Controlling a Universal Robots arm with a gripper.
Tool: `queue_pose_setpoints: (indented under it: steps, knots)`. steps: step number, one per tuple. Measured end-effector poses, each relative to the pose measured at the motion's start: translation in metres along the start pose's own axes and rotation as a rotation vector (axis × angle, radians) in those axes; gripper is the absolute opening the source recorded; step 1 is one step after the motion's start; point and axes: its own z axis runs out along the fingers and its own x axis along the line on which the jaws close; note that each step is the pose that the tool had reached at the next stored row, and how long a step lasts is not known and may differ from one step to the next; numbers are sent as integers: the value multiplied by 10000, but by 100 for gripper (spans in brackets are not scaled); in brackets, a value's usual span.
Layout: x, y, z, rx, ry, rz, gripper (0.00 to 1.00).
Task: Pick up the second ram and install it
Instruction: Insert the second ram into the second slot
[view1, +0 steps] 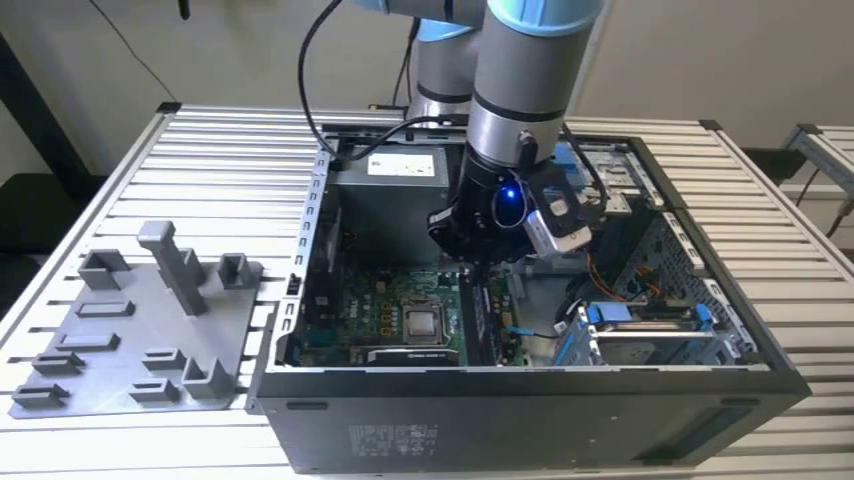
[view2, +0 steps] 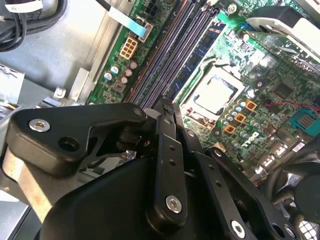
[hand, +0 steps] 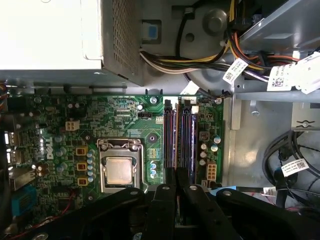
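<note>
My gripper (view1: 470, 262) is down inside the open computer case (view1: 534, 420), over the green motherboard (hand: 125, 120). In both wrist views its black fingers (hand: 169, 200) stand close together right above the memory slots (hand: 186, 135) beside the processor socket (hand: 120, 170). A thin dark strip, the second ram (hand: 175, 150) seen edge-on, runs from between the fingertips along the slots. I cannot tell whether it is touching a slot. The same slots (view2: 170, 55) stretch away from the gripper (view2: 167, 112) in the second wrist view.
The power supply (hand: 50, 35) and a bundle of cables (hand: 210, 60) sit past the far end of the slots. A drive cage (view1: 641, 320) with blue parts fills the case on the exterior view's right. A grey fixture plate (view1: 134, 340) lies on the slatted table at the exterior view's left.
</note>
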Motion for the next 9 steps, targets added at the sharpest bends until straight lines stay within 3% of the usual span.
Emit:
queue_pose_setpoints:
  steps: [9]
  knots:
    - [10,-1,90,3,5,24,13]
